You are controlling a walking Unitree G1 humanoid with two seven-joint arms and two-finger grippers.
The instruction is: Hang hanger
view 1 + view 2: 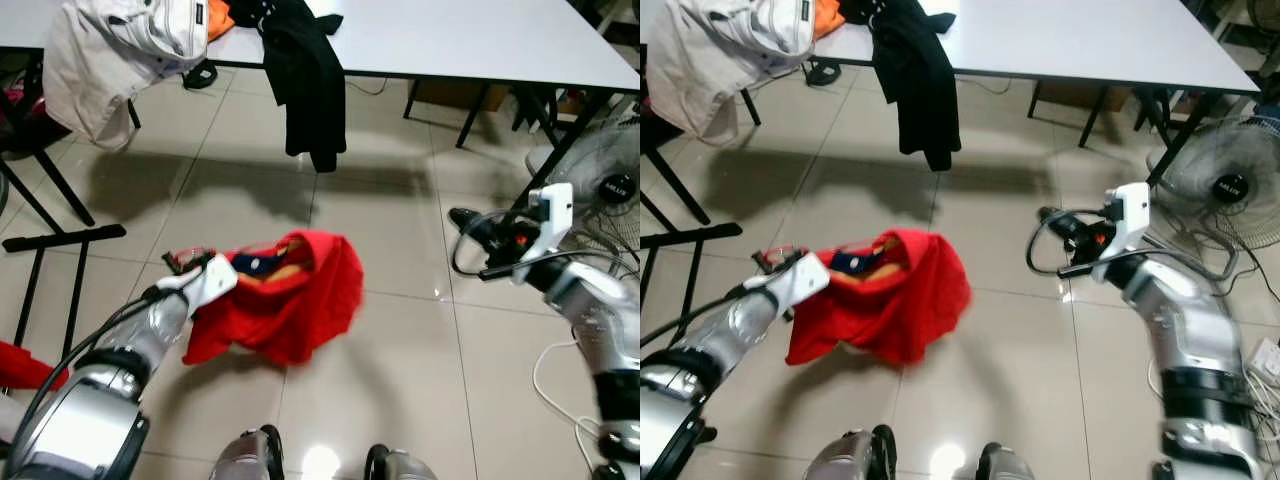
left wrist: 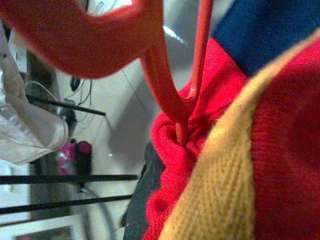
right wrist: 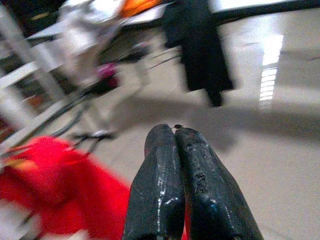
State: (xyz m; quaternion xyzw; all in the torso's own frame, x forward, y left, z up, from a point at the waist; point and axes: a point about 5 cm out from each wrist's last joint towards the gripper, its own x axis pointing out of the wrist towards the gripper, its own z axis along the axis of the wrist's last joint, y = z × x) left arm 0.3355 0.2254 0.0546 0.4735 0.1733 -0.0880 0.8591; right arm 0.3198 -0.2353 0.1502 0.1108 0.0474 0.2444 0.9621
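A red sweater [image 1: 290, 305] with a yellow and blue collar hangs on a red hanger, held low over the tiled floor. My left gripper [image 1: 188, 262] is shut on the red hanger [image 2: 170, 95] near its hook, at the sweater's left side. In the left wrist view the hanger's neck goes down into the bunched red knit [image 2: 175, 150]. My right gripper [image 1: 468, 222] is held out at the right, apart from the sweater. Its two black fingers [image 3: 165, 185] are pressed together with nothing between them.
A white table [image 1: 450, 40] stands ahead, with a black garment [image 1: 305, 80] hanging off its edge and a beige jacket [image 1: 90, 60] at its left end. A floor fan [image 1: 605, 175] and cables are at the right, and black rack legs [image 1: 60, 240] at the left.
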